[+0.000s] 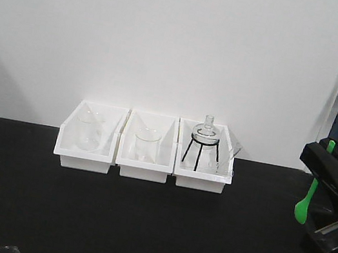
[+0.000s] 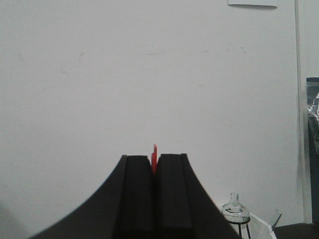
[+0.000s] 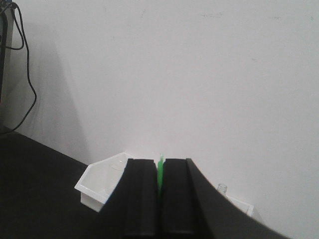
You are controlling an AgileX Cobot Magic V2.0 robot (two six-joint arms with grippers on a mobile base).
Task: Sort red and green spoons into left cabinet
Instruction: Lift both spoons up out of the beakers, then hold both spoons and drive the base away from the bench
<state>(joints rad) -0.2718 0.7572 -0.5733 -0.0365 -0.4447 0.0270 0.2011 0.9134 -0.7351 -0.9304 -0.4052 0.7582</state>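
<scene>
Green spoon (image 1: 303, 204): clamped mid-handle between the closed fingers of the right end effector (image 1: 326, 169), with the bowl hung beneath it and clear of the black counter (image 1: 138, 226). This hold is judged suited to carrying the spoon off without dragging. Red spoon (image 2: 154, 158): pinched likewise in the shut left end effector (image 2: 154, 164), only a short tip being shown above the fingers. Three white bins (image 1: 145, 161) of glassware are seen ahead of and below both end effectors; the left cabinet is shown in no view.
</scene>
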